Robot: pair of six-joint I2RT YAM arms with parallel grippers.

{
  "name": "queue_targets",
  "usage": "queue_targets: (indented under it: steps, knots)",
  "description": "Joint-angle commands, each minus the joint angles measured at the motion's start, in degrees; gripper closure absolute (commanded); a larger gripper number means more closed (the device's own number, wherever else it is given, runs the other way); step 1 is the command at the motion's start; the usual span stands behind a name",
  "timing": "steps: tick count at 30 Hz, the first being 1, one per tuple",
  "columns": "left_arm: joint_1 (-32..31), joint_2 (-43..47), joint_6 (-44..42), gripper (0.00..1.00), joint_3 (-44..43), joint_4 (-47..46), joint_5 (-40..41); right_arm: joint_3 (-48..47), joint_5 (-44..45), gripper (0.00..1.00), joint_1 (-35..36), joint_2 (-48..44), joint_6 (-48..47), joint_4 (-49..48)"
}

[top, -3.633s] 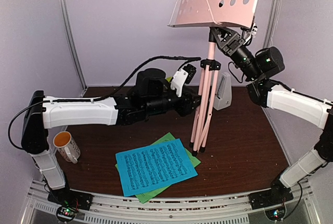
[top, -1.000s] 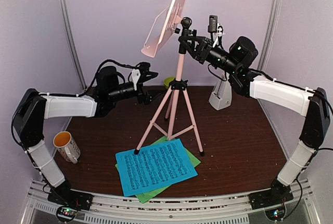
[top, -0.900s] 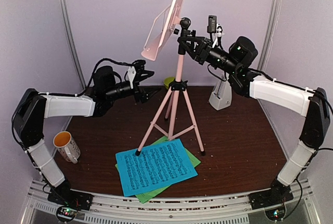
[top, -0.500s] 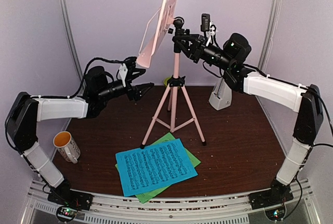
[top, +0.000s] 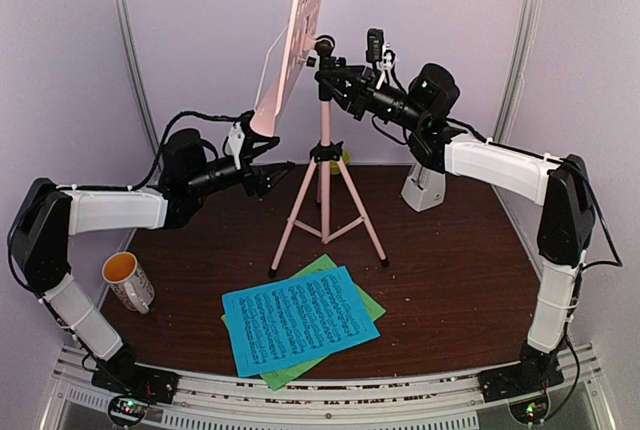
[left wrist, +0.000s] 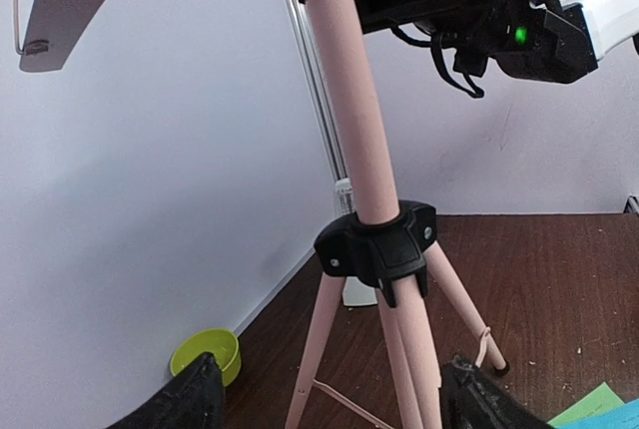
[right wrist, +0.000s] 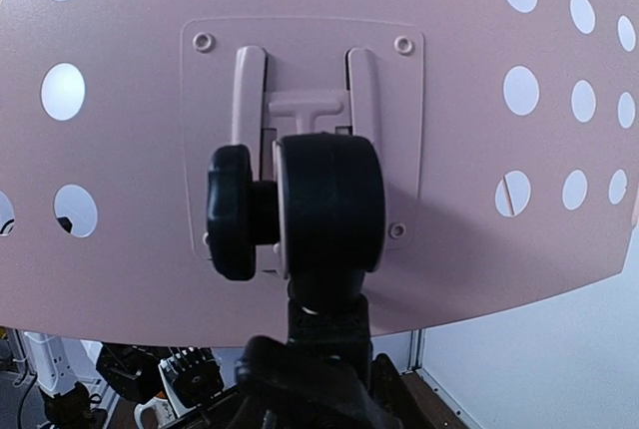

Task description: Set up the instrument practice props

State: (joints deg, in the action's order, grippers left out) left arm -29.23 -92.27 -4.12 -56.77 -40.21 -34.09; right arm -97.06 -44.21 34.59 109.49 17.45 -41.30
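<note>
A white mug with an orange inside stands at the left of the desk. The left fingers are spread wide, 1 on each side of the tripod legs, clear of them. The pink music stand is upright mid-desk. In front of it the blue sheet overlaps the green sheet; its printed notation is too small to read. The right fingers pinch the stand's neck. The white metronome sits at the back right.
</note>
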Motion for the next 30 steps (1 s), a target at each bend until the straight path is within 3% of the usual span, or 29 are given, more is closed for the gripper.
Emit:
queue_targets:
  steps: [1, 5, 9, 14, 18, 30]
  knots:
    - [0.2, 0.9, 1.6, 0.24, 1.2, -1.8, -0.8, -6.8, 1.1, 1.00, 0.2, -2.2, -5.8, -12.9]
    - [0.2, 0.9, 1.9, 0.25, 1.8, -1.7, -0.9, -6.9, 0.1, 1.00, 0.5, -1.5, -6.6, -13.0]
    - [0.2, 0.7, 3.4, 0.25, 2.6, -3.2, -1.5, -5.7, 0.8, 0.75, 0.5, -1.9, -5.7, -13.6]
    - [0.2, 0.3, 5.0, 0.25, 3.7, -5.0, -1.5, -2.3, 2.5, 0.35, 0.5, -3.9, -5.1, -14.1]
    - [0.2, 0.4, 6.4, 0.25, 4.7, -6.4, -0.1, 2.8, 4.2, 0.12, 0.4, -6.1, -4.1, -15.7]
    - [2.2, -1.9, 15.2, 0.28, 4.8, -5.5, 0.9, 27.3, 13.6, 0.10, -0.2, -18.5, 0.4, -11.8]
